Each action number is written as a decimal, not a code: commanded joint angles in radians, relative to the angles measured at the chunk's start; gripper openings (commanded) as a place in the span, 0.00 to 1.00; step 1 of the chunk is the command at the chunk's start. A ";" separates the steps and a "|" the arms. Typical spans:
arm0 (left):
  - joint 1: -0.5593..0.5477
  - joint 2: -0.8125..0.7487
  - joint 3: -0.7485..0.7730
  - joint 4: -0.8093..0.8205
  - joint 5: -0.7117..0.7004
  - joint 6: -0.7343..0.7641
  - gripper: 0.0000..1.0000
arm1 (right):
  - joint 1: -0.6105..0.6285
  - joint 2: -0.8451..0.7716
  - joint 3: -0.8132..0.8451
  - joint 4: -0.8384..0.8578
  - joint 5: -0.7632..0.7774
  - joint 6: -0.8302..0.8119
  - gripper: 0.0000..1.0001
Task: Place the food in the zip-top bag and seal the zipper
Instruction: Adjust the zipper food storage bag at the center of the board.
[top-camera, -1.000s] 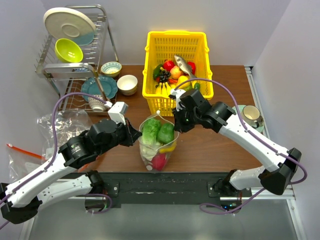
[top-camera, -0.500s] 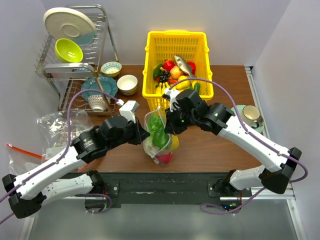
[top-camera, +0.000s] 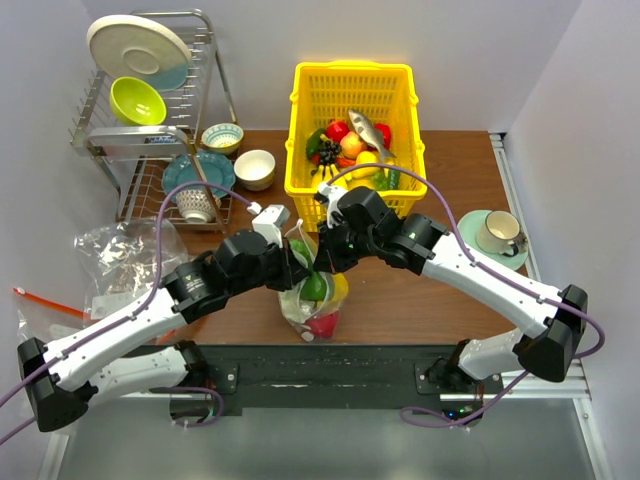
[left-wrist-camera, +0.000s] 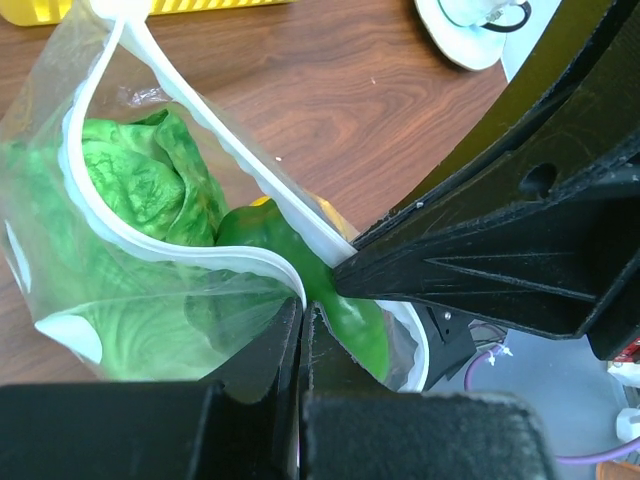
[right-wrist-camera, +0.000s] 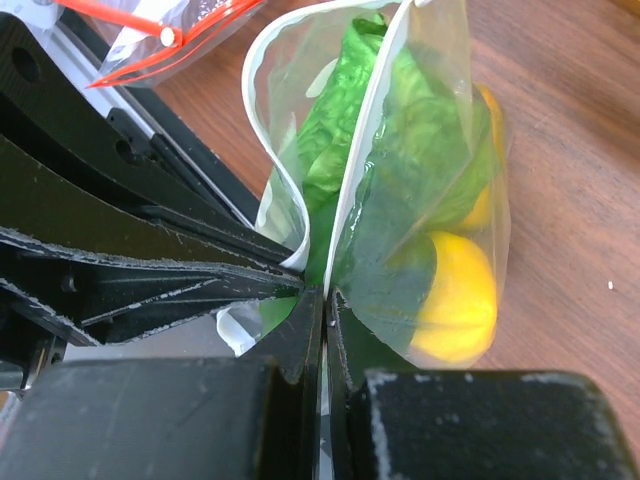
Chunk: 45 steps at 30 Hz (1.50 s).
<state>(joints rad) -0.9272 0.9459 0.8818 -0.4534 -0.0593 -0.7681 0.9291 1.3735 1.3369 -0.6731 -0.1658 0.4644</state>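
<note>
Far L on your top cam: plain clear bags (top-camera: 120, 262) w/ an orange-red strip, and behind them the dish rack (top-camera: 150, 120) w/ a plate & bowls.

Moving R, your L gripper (top-camera: 297, 268) sits at mid-table (top-camera: 400, 305). Its jaws are pinched tight on the zipper (left-wrist-camera: 180, 248); the wrist cam shows both tips clamped on the white rim strip.

The zip-top bag (top-camera: 310, 305) stands upright btwn the two grippers, near the front edge, just in front of the yellow basket (top-camera: 352, 110). Can't tell if its base rests on the wood.

Food's inside: lettuce (left-wrist-camera: 140, 185), a green pepper (left-wrist-camera: 345, 310), a yellow piece (right-wrist-camera: 455, 300), smth red (top-camera: 322, 323) at the bottom. The mouth isn't sealed: beyond the pinch the two rim strips bow apart into a loop.

Your R gripper (top-camera: 320, 258) meets the L one tip to tip, jaws likewise closed on the rim. The basket holds more toy food. Far R: a cup (top-camera: 497, 230) on a green saucer.
</note>
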 joint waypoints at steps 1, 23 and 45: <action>-0.010 0.025 -0.027 0.208 0.093 -0.042 0.00 | 0.027 -0.007 0.007 0.133 -0.066 0.054 0.00; -0.010 -0.038 0.154 -0.057 -0.008 0.012 0.00 | 0.027 -0.158 -0.053 0.122 0.146 0.120 0.00; -0.010 -0.139 0.125 -0.146 -0.010 -0.017 0.00 | 0.027 -0.191 -0.090 0.104 0.164 0.148 0.00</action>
<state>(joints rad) -0.9318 0.8360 0.9901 -0.6643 -0.0731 -0.7681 0.9489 1.2167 1.2388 -0.6495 -0.0093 0.5919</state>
